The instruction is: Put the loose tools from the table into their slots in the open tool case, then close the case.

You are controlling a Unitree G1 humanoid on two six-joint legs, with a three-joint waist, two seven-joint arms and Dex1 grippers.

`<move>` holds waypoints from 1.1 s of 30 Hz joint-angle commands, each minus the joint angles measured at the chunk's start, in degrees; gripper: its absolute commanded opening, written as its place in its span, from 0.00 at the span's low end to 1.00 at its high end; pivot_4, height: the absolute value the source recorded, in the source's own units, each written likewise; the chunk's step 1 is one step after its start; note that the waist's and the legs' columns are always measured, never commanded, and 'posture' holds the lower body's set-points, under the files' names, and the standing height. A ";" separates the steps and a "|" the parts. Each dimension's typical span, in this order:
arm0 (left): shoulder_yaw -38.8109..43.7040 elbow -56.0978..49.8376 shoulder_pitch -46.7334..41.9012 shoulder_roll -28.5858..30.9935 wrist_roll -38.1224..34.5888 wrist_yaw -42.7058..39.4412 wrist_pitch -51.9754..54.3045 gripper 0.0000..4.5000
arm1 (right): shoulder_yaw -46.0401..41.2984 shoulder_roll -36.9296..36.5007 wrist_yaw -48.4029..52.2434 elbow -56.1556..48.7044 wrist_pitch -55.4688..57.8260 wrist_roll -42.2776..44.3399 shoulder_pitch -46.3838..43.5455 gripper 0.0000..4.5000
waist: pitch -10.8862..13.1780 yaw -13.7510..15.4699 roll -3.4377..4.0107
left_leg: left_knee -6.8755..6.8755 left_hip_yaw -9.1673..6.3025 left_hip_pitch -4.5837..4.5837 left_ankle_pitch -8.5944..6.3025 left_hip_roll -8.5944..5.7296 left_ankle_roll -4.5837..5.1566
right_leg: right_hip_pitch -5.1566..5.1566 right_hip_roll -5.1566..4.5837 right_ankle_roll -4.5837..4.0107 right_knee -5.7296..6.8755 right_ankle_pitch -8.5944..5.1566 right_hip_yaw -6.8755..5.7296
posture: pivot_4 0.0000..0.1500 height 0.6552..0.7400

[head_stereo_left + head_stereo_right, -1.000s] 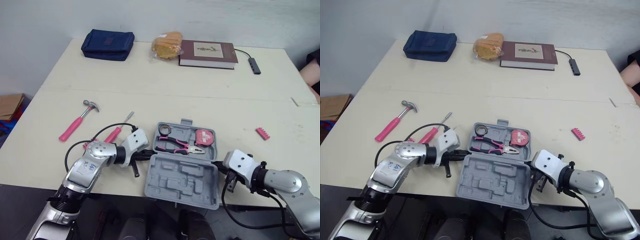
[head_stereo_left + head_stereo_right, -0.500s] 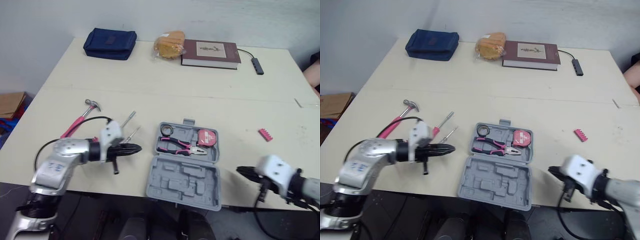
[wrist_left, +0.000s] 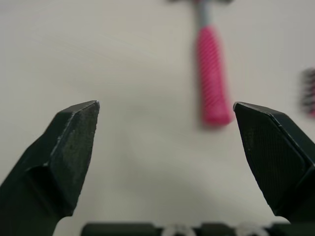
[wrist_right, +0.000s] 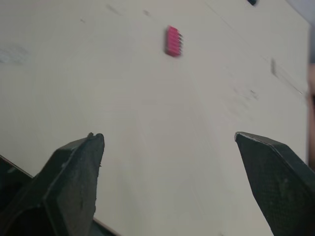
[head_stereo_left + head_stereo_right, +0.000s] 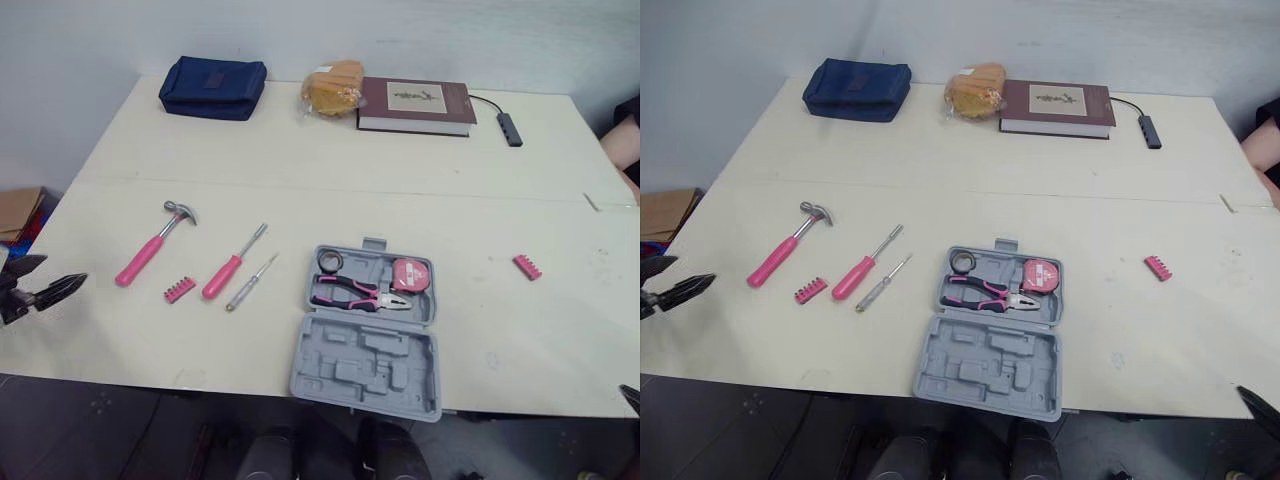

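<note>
Two black fingers of my left gripper (image 3: 166,105) stand wide apart and hold nothing, at the left edge of the cream table (image 5: 300,150). To the right lie a pink-handled hammer (image 5: 155,245), a small pink bit strip (image 5: 180,290), a pink-handled screwdriver (image 5: 232,265) and a thin metal screwdriver (image 5: 250,283), all loose. Next is the open grey plastic tool case (image 5: 365,360), which holds pink pliers (image 5: 360,293) and a pink tape measure (image 5: 410,275). A second pink bit strip (image 5: 526,266) lies further right. My right gripper (image 4: 168,135), also wide and empty, is near the front edge on the far right.
</note>
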 commanded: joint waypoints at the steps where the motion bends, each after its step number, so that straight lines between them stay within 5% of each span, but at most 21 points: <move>1: 0.30 7.62 -1.63 3.53 2.17 3.12 -6.16 0.98 | -4.39 -0.72 -0.30 6.20 -5.80 1.42 1.58 1.00 | -0.02 0.12 -0.05 | 0.00 0.00 0.00 -0.01 0.01 -0.01 | 0.00 -0.07 0.00 0.02 0.00 0.00 | 1.00 1.00; 6: 1.31 12.95 -1.89 5.36 1.80 5.32 -8.48 0.98 | -5.51 -0.48 -0.12 13.66 -12.85 2.30 3.93 1.00 | -0.02 0.09 -0.05 | -0.05 -0.02 0.07 -0.19 0.14 -0.36 | -0.01 -0.10 -0.03 0.07 -0.01 0.03 | 1.00 1.00; 11: 0.54 7.33 -2.58 3.39 -1.42 -3.32 -4.69 0.98 | -0.33 3.00 -0.26 4.33 -9.28 6.67 5.36 1.00 | -0.03 0.05 -0.05 | -0.10 0.37 0.59 -0.25 0.21 -0.47 | 0.16 -0.16 -0.05 0.10 -0.02 0.41 | 1.00 1.00; 14: -0.20 -2.16 -3.15 -0.63 -4.00 -5.63 -2.04 0.98 | 4.86 4.81 -0.79 -3.91 -9.46 9.79 1.95 1.00 | -0.03 0.05 -0.06 | -0.17 0.54 0.80 -0.27 0.36 -0.55 | 0.17 -0.11 -0.20 0.16 0.01 0.63 | 1.00 1.00; 21: -5.83 -43.73 6.24 -7.29 -9.51 -3.62 17.03 0.98 | 19.54 3.34 -4.30 -25.94 0.16 15.65 -4.27 1.00 | -0.03 -0.57 -0.04 | -0.53 0.87 0.83 -0.26 0.40 -0.55 | -0.12 0.00 -0.31 0.45 -0.01 0.93 | 1.00 1.00; 28: -7.43 -65.84 9.81 -9.60 -12.71 4.34 31.55 0.98 | 24.66 0.63 -2.89 -32.61 2.68 13.82 -5.59 1.00 | -0.02 0.00 -0.05 | -0.64 0.96 0.77 -0.12 0.43 -0.27 | -0.08 0.19 -0.33 0.04 -0.02 0.90 | 1.00 1.00; 33: -10.49 -78.49 13.04 -10.15 -12.20 10.80 41.29 0.60 | 27.19 -1.34 -3.54 -34.58 5.51 15.44 -9.85 1.00 | -0.02 0.13 -0.05 | -0.60 0.98 0.84 -0.10 0.43 -0.23 | 0.03 0.19 -0.27 0.01 0.01 0.96 | 1.00 1.00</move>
